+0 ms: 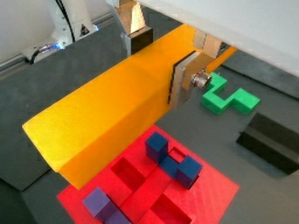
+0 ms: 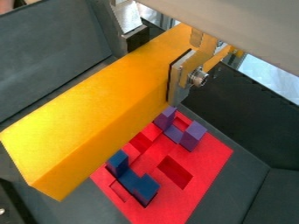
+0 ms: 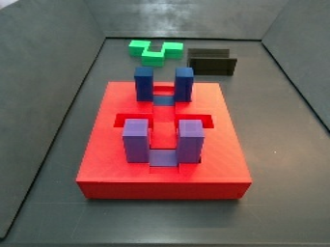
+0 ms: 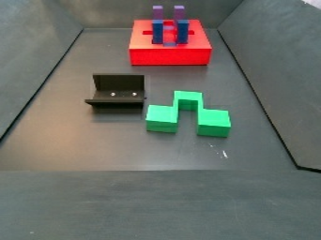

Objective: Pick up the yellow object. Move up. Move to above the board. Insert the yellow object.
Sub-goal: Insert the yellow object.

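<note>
My gripper (image 1: 162,63) is shut on the yellow object (image 1: 117,109), a long yellow bar with orange sides, held across its width. It shows the same way in both wrist views, gripper (image 2: 156,59) on bar (image 2: 100,118). The bar hangs in the air above the board (image 1: 208,199), a red slab with recessed slots, blue posts (image 1: 176,163) and purple posts (image 1: 103,206). The board also shows in a wrist view (image 2: 205,163) and in both side views (image 3: 116,166) (image 4: 145,54). Gripper and bar are out of view in both side views.
A green zigzag block (image 4: 186,114) lies on the dark floor beside the fixture (image 4: 115,92), apart from the board. Both show in a side view, block (image 3: 154,48) and fixture (image 3: 213,61), and in a wrist view (image 1: 225,96) (image 1: 271,140). Grey walls enclose the floor.
</note>
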You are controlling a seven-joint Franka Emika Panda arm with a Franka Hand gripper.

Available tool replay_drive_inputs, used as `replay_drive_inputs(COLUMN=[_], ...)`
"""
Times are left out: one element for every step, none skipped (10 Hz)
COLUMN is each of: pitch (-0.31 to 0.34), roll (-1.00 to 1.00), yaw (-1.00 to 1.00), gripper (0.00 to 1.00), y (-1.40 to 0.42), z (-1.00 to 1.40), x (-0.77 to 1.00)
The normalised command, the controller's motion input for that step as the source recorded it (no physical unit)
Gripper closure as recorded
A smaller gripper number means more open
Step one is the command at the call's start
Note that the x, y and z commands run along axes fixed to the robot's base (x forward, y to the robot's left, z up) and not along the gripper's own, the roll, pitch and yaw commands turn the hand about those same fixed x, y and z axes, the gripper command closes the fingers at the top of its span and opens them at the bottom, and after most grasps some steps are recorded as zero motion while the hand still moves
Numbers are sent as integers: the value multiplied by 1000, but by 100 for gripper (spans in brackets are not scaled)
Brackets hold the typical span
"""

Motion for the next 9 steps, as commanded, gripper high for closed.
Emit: replay_drive_inputs(pitch=[-7, -13, -21, -24, -26, -17, -6, -6, -1], roll=[-204, -169, -153, -130, -59, -34, -3, 0, 86], yaw=[-89, -57, -34, -17, 0, 0, 86, 106, 94], gripper=[100, 100, 100, 100, 100, 100, 100, 100, 100], y=[-151, -209, -214, -214, -106, 0, 40, 26, 0], z=[-260, -337, -414, -423, -540, -597, -614, -617, -634], x=[34, 26, 0, 6, 103, 257, 349, 340, 291])
